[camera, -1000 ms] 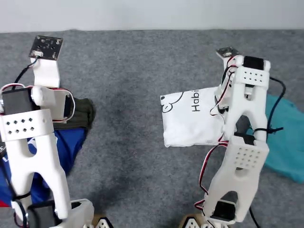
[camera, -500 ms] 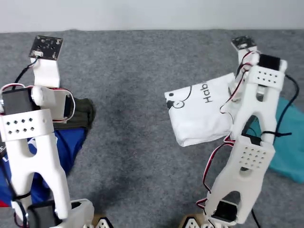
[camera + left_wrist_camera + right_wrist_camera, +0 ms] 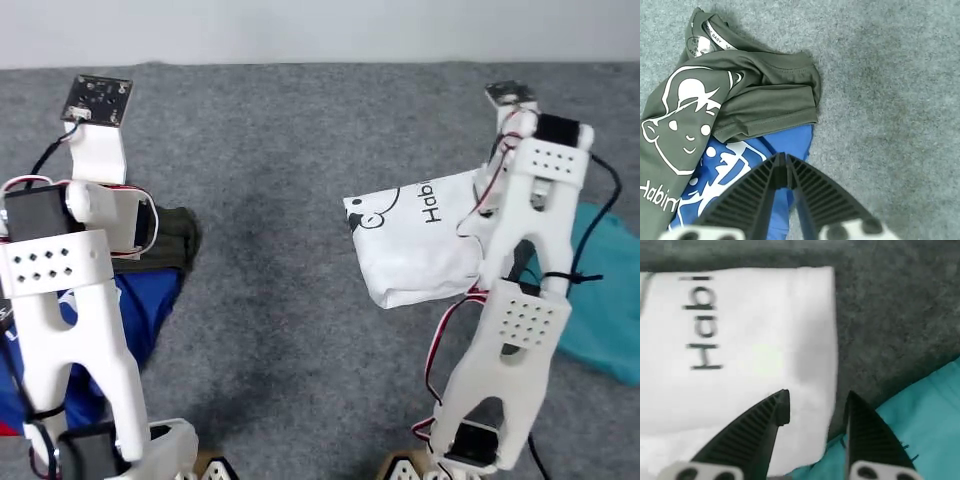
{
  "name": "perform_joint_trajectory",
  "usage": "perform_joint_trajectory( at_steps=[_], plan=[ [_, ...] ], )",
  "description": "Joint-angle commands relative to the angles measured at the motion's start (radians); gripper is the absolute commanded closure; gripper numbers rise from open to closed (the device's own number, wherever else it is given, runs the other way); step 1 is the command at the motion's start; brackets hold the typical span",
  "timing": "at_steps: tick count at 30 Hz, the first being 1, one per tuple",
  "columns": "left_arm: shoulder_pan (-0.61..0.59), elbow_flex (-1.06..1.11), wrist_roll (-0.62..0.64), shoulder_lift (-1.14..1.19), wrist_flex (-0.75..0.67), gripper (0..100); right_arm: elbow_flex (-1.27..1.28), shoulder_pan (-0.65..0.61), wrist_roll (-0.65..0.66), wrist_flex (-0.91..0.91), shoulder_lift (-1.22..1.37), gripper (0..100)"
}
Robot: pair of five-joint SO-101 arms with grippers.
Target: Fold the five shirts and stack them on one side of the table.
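Grey felt bench, pale wall behind. Left jaws were closed, empty; right jaws stood part-open astride white shirt's edge.

Tabletop covered in mottled grey carpet-like fabric; a pale, plain wall borders its far edge.

The right arm covers part of the teal shirt, which the high view's edge also cuts off.
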Motion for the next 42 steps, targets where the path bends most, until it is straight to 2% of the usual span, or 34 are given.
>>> perform_joint_trajectory(
  at_steps=[1,4,12,18,26,31,39,42],
  plan=[
    [-0.002,0.001,-0.006,-0.037,0.005,99,-0.04,-0.079,-0.015,0.071,-0.105,87.2],
    [-0.005,-0.002,-0.006,-0.038,0.012,99,0.061,-0.137,-0.015,0.07,-0.166,99.8],
    [-0.006,0.013,-0.006,-0.163,0.02,99,0.497,-0.325,-0.037,0.068,-0.423,98.9],
    [-0.006,0.136,-0.008,-0.27,0.02,99,0.7,-0.412,-0.074,0.062,-0.567,98.9],
    [-0.006,0.249,-0.008,-0.361,0.018,99,0.933,-0.417,-0.072,-0.193,-0.427,98.9],
    [-0.006,0.249,-0.008,-0.361,0.017,99,0.875,-0.412,-0.075,-0.208,-0.328,98.9],
    [-0.006,0.249,-0.008,-0.361,0.017,99,0.577,-0.414,-0.068,0.058,-0.44,98.9],
    [-0.006,0.249,-0.008,-0.362,0.017,99,0.549,-0.357,-0.064,0.067,-0.498,98.9]
  ],
)
